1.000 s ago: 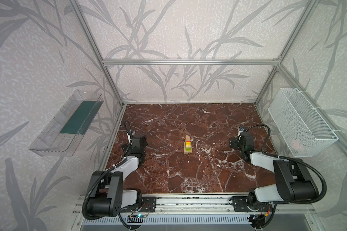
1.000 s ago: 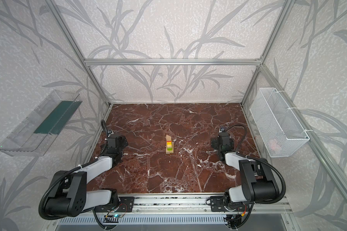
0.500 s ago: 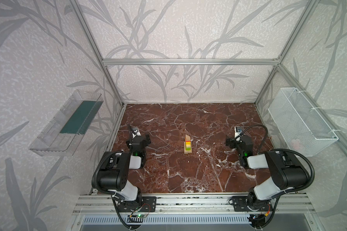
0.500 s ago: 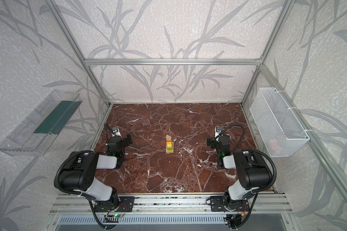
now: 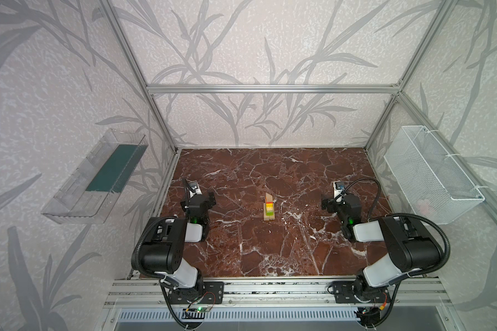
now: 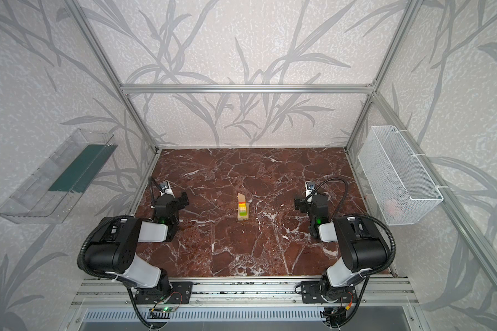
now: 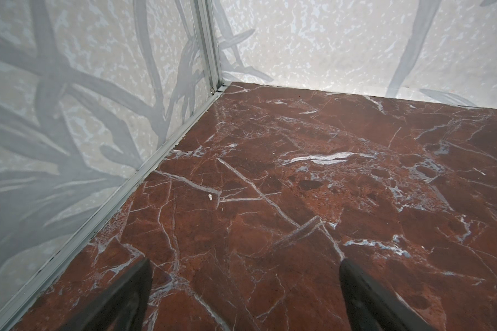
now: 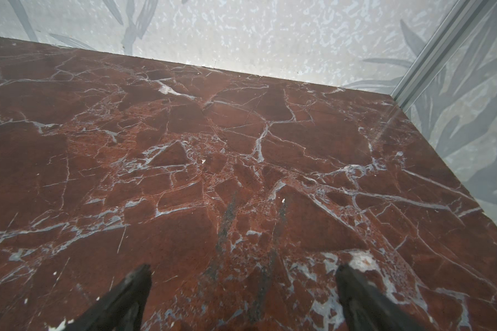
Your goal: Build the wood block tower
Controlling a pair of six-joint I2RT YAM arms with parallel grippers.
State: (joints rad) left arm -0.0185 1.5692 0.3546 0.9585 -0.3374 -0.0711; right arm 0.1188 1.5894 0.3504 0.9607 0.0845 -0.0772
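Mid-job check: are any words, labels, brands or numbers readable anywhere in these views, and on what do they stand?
No text can be read in any view.
block tower: the pattern on its yellow top is too small to tell whether it is lettering.
wire basket: no label shows.
clear tray: no label shows.

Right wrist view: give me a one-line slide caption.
Open right pincer over the red marble tabletop, patterned wall beyond.
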